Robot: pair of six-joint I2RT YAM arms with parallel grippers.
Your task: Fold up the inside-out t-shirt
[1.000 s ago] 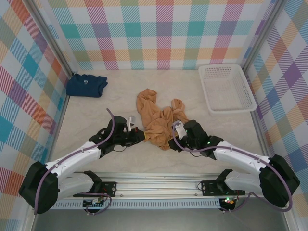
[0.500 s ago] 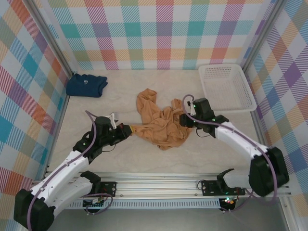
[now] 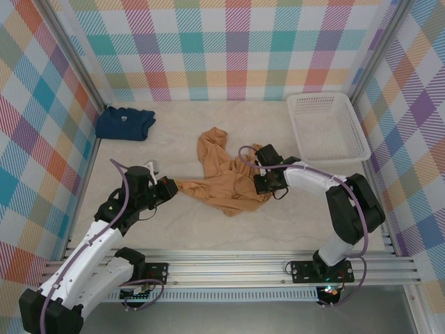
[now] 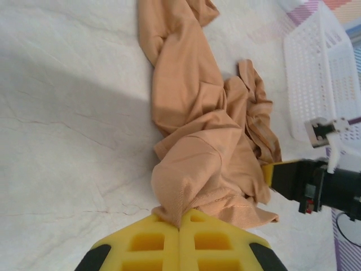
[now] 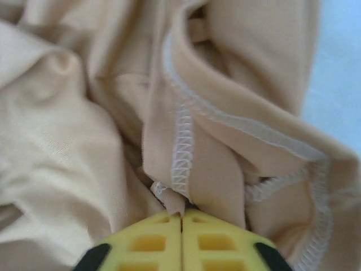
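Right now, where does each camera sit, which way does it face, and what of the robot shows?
Top external: above and behind the bases, looking down on the table; both arms, left gripper and right gripper each shut on the tan t-shirt.
Left wrist: looks past its yellow fingers along the t-shirt toward the white basket.
Right wrist: close on the t-shirt's stitched seams, its yellow fingers at the bottom.
Shared: top external and left wrist both show t-shirt, basket, right gripper.

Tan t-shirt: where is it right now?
Top view: crumpled mid-table, the tan t-shirt lies between the left gripper, shut on its left end, and the right gripper, shut on its right side; white basket to its right.
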